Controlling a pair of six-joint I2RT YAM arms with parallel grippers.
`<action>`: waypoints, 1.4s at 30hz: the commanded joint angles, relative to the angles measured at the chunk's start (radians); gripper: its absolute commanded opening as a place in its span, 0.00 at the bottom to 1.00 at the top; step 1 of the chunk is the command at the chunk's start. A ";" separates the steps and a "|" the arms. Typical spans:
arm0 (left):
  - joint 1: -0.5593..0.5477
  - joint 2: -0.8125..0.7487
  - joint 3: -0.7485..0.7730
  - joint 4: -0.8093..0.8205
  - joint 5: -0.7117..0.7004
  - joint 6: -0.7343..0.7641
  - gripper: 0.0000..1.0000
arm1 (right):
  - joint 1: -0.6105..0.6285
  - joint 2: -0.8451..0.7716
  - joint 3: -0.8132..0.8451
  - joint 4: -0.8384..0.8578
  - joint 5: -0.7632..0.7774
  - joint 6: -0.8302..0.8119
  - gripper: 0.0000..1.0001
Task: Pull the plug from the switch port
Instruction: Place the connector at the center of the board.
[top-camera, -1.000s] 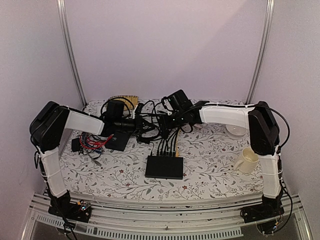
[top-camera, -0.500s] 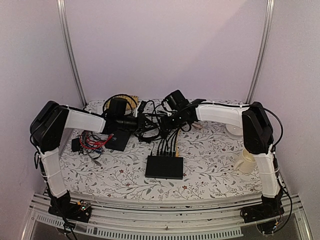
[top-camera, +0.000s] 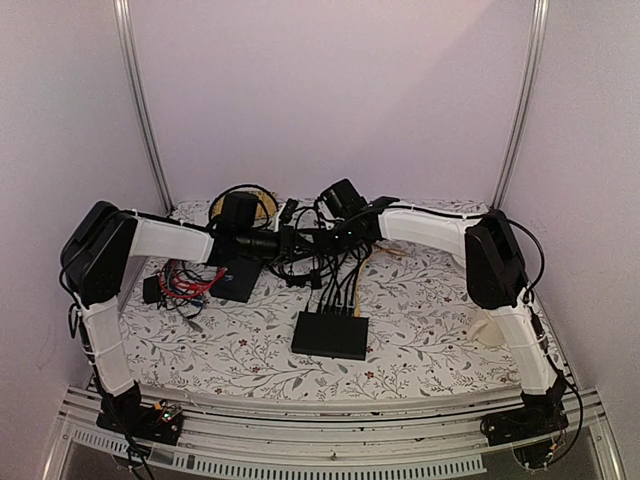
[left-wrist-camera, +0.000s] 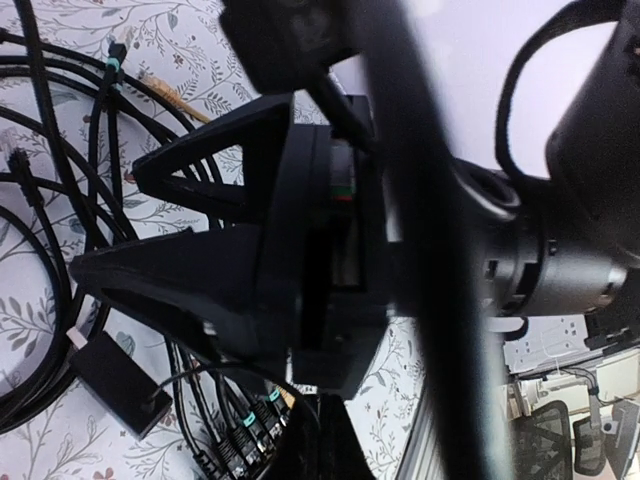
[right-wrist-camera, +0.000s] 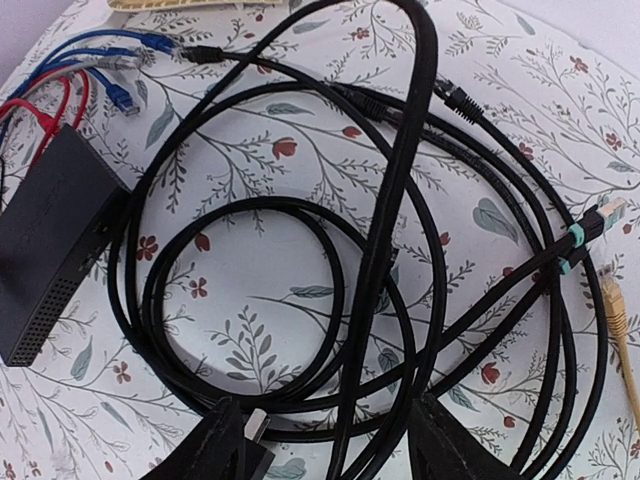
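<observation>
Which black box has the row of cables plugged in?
The switch, centre, nearest the arm bases; cables enter its far edge. The black slab lies left by red wires.

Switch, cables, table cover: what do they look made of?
Switch: matte black casing, probably plastic or painted metal; no glare. Cables: black rubbery jackets, slight sheen. Table cover: white floral print, fabric or vinyl, cannot tell which.

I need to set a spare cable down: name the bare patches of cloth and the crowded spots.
Bare: left of the switch toward the left arm's base, and between switch and mug. Crowded: black cable tangle behind the switch; thin slab with red and blue cables at far left.
</observation>
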 joint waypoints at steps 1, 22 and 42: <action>-0.012 -0.033 0.026 0.008 0.008 0.017 0.00 | 0.004 0.053 0.031 -0.040 0.013 -0.005 0.57; -0.001 -0.207 -0.181 -0.137 -0.304 0.023 0.07 | 0.006 -0.241 -0.347 0.065 0.029 0.049 0.60; 0.047 -0.252 -0.210 -0.171 -0.306 -0.038 0.62 | 0.249 -0.514 -0.687 0.093 0.066 0.255 0.65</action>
